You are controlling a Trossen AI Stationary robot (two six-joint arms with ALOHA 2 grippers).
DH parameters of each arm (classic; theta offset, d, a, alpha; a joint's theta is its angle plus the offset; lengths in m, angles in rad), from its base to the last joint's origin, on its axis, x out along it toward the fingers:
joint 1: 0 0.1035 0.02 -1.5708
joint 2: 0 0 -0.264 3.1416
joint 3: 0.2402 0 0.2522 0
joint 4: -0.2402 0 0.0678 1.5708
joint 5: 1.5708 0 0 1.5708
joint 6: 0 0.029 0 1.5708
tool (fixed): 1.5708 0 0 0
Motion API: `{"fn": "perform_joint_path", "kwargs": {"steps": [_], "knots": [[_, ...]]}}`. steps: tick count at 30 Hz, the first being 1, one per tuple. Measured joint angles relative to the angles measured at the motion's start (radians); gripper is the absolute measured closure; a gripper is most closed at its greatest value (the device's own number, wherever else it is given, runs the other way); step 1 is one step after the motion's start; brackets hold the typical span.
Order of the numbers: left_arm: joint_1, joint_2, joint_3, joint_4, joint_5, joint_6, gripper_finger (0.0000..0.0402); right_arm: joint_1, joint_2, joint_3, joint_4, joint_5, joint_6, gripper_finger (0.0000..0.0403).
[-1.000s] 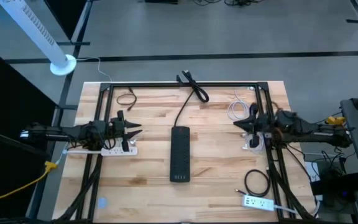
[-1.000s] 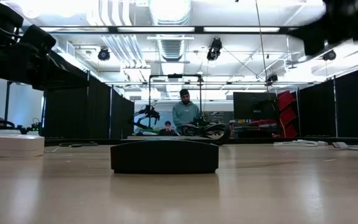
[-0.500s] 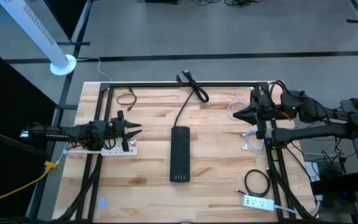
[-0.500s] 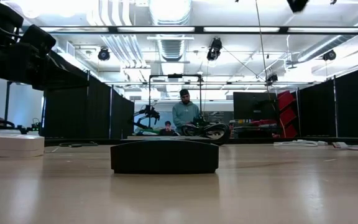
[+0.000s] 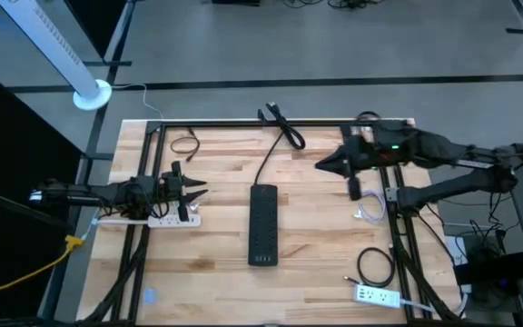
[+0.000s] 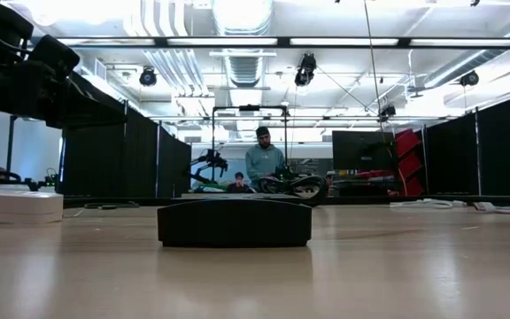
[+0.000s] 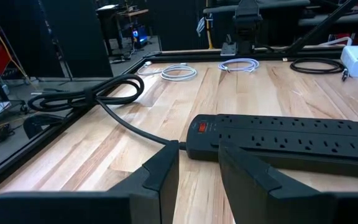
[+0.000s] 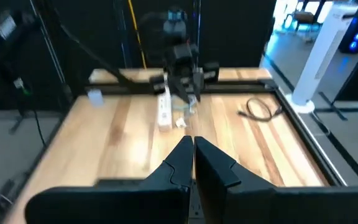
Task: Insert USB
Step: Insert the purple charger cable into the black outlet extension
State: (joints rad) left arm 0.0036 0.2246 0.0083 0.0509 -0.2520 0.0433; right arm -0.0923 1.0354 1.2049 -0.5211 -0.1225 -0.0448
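USB cable [image 5: 368, 207], white, lies coiled on the counter [image 5: 216, 182] near its right edge while the right claw [image 5: 319, 164] hovers empty, tips pressed together, so it must part wide before dropping squarely over the plug; left claw [image 5: 200, 190] waits parted.

The right pincer [image 5: 320, 164] has lifted and swung inward from the table's right edge toward the black power strip [image 5: 262, 225].
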Motion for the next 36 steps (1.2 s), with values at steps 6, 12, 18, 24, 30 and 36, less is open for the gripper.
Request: {"fn": "perform_joint_path", "kwargs": {"steps": [6, 12, 18, 24, 30, 36], "knots": [[0.0, 0.0, 0.0, 0.0, 0.0, 0.0, 0.0299, -0.036, 0.204, 0.017, -0.123, -0.006, -0.058, 0.0403], [0.0, 0.003, 0.0, 0.0, 0.0, 0.0, 0.0299, -0.03, 0.356, 0.017, -0.244, -0.036, -0.147, 0.0403], [0.0, 0.003, 0.0, 0.0, 0.0, 0.0, 0.0299, -0.025, 0.417, 0.017, -0.277, -0.048, -0.113, 0.0385], [0.0, 0.004, 0.0, 0.0, 0.0, 0.0, 0.0299, -0.026, 0.413, 0.017, -0.314, -0.053, -0.028, 0.031], [0.0, 0.007, 0.0, 0.0, 0.0, 0.0, 0.0299, -0.026, 0.394, 0.017, -0.508, -0.021, -0.084, 0.024], [0.0, 0.009, 0.0, 0.0, 0.0, 0.0, 0.0299, -0.026, 0.401, -0.035, -0.62, 0.059, -0.015, 0.022]]}}
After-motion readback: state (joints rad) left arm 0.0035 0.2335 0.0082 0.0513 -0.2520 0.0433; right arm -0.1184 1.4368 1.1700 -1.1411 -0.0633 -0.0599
